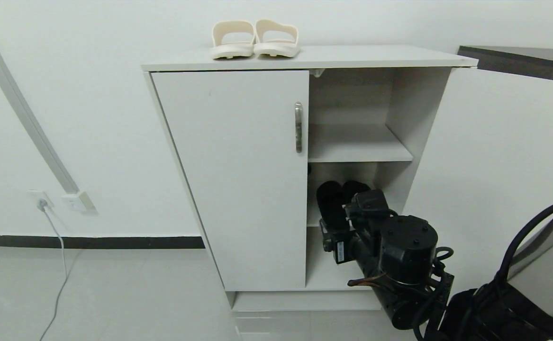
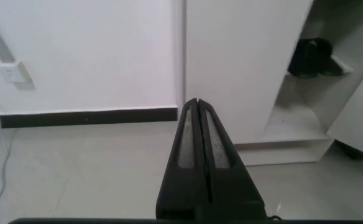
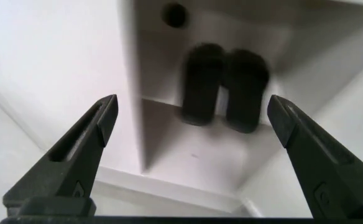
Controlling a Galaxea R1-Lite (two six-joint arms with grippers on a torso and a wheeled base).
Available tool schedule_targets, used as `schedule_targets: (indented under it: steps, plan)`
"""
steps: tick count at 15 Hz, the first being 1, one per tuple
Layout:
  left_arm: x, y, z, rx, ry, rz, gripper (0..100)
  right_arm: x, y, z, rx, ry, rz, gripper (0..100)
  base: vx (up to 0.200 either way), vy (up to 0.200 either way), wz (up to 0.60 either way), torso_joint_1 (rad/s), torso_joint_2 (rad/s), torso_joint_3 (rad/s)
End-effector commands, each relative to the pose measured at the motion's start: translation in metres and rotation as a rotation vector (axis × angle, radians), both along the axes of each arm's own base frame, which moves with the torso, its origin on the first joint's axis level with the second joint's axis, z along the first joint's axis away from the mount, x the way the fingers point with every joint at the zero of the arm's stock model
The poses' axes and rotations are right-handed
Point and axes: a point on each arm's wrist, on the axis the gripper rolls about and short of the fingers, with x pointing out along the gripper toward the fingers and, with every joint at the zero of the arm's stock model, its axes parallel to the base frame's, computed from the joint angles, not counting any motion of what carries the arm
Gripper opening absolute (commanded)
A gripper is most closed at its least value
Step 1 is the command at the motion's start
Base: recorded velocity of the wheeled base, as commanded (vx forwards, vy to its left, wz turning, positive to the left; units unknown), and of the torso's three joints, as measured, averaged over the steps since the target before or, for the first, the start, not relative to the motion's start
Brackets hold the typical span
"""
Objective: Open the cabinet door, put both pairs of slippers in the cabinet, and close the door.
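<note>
The black slippers lie on the cabinet's lower shelf, so the right gripper hangs spread before them. The cream slippers wait on top. The left gripper is pressed together, idle.

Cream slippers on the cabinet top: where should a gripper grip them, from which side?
Probably the adjoining strap sides where the cream slippers touch, pinched from the front. They sit side by side near the cabinet top front edge, straps arching open forward, so a finger fits each opening.
</note>
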Motion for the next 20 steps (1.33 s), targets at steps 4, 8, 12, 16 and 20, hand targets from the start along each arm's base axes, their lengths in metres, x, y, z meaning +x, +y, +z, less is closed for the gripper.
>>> schedule_targets:
  steps: [4,8,12,16,20]
  plan:
    - [0.0001,0.0000,-0.0001,0.000,0.001,0.000,0,0.0006,0.0002,-0.0031,-0.008,0.007,-0.001,100,0.000,0.200,0.00,0.001,0.00,0.002]
    - [0.0001,0.0000,-0.0001,0.001,0.001,-0.002,0,0.0011,0.0010,-0.0051,-0.010,0.010,0.008,100,0.000,0.200,0.00,0.002,0.01,0.004]
    - [0.0001,0.0000,-0.0001,0.000,0.001,-0.002,0,0.0018,-0.0005,-0.0066,-0.014,0.015,0.005,100,0.000,0.000,0.00,0.000,0.00,0.000]
    - [0.0001,0.0000,-0.0001,0.000,0.001,0.000,0,0.0012,-0.0021,-0.0047,-0.008,0.011,0.003,100,0.000,0.000,0.00,0.000,0.00,0.000]
    - [0.0001,0.0000,-0.0001,0.000,0.001,0.000,0,0.0056,-0.0043,-0.0086,-0.016,0.018,-0.010,100,0.000,0.000,0.00,0.000,0.00,0.000]
